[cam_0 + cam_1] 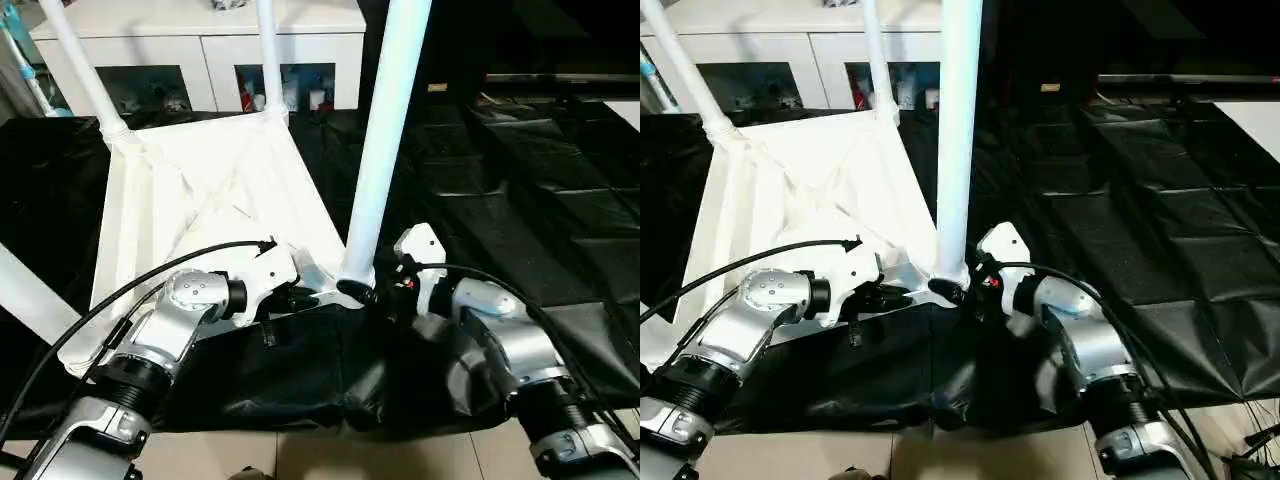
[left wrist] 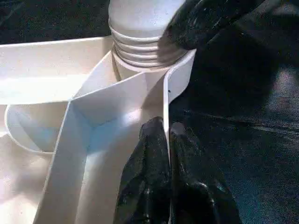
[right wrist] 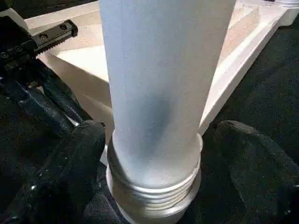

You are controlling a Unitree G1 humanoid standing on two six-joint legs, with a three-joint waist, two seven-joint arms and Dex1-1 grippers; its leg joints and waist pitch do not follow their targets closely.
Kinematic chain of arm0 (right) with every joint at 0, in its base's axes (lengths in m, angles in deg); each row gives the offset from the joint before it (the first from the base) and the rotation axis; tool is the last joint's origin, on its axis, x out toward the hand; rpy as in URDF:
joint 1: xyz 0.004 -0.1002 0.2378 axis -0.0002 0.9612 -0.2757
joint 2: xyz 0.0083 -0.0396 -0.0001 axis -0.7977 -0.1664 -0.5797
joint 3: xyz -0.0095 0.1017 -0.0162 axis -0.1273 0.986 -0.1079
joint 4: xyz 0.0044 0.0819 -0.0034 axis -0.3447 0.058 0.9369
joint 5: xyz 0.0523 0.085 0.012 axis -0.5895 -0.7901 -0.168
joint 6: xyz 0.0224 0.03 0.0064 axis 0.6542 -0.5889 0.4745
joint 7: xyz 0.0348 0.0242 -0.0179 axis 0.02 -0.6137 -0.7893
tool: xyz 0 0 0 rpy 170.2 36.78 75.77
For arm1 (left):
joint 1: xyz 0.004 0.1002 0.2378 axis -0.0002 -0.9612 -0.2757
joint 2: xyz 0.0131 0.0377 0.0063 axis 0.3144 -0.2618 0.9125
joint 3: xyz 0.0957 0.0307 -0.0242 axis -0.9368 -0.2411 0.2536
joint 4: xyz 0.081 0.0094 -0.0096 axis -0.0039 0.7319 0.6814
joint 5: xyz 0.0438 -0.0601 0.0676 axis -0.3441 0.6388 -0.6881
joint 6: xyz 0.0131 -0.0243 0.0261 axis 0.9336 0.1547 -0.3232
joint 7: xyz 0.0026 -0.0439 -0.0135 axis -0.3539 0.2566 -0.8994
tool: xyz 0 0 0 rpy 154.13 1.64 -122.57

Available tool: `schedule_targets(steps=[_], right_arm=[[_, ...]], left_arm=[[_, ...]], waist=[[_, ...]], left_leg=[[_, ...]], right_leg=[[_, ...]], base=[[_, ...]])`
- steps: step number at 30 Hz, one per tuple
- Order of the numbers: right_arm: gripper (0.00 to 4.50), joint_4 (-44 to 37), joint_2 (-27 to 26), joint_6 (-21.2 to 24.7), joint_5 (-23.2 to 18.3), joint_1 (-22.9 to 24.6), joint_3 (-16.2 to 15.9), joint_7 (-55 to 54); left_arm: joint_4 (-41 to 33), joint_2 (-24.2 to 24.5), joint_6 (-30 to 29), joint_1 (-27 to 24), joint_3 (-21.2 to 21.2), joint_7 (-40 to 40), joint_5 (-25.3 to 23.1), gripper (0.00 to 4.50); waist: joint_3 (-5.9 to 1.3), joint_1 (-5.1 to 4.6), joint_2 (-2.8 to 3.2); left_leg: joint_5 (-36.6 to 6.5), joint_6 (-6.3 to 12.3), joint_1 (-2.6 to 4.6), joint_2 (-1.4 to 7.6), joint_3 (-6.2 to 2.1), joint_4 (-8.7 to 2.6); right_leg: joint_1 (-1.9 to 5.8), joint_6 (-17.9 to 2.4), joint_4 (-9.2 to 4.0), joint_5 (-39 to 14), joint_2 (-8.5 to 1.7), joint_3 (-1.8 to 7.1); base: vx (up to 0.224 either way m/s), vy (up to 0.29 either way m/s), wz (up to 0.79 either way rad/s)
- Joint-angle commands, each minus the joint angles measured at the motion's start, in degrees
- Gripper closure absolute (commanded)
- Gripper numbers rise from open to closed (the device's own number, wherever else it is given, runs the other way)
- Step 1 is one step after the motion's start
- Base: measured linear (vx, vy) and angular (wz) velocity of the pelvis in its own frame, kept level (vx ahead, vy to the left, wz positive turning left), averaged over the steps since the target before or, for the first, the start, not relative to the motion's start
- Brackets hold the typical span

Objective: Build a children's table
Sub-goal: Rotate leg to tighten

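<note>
The children's table point(image 1: 200, 190) is lying upside down on the black-draped worktop point(image 1: 520, 200). Its rim is being pinched by the left claw point(image 2: 167, 140); the near leg point(image 1: 385, 140) is being straddled by the right claw point(image 3: 154, 154), fingers apart. Judged next: closing and screwing it home.

The 2 eye views look forward and down from the head, sharing the upturned table top point(image 1: 200, 190). Each wrist view sits very close to the near corner; both share the threaded foot of the same leg point(image 3: 159, 93) from opposite sides.
</note>
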Motion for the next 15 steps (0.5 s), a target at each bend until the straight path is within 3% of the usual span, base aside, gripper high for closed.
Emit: schedule_targets(steps=[1,10,15], right_arm=[[0.71,0.76,-0.23,-1.02,0.62,-0.8,0.18,-0.37],[1.44,2.58,-0.2,-2.51,1.04,-1.08,-0.14,0.39],[1.73,3.36,0.25,-3.39,1.68,-1.28,-0.77,1.18]], left_arm=[[2.36,-0.84,0.29,-0.68,-2.01,-0.23,-0.95,4.5],[2.78,-0.6,0.64,-0.57,-1.89,-0.41,-1.25,4.5],[2.93,-0.55,0.7,-0.52,-1.9,-0.51,-1.31,4.5]], waist=[[-2.2,-0.61,-0.54],[-1.87,-0.7,-0.57],[-2.04,-0.61,-0.61]], left_leg=[[-16.86,1.39,0.72,2.49,-1.26,-5.05],[-18.55,1.07,0.7,2.61,-1.44,-5.42],[-16.78,1.54,0.8,2.6,-1.25,-5.41]], right_leg=[[1.39,-10.61,-5.38,-20.07,-3.69,2.62],[1.21,-9.65,-5.78,-23.27,-3.8,2.66],[1.27,-9.88,-5.84,-21.75,-3.79,2.63]], base=[[0.0,0.0,0.0],[0.0,0.0,0.0],[0.0,0.0,0.0]])
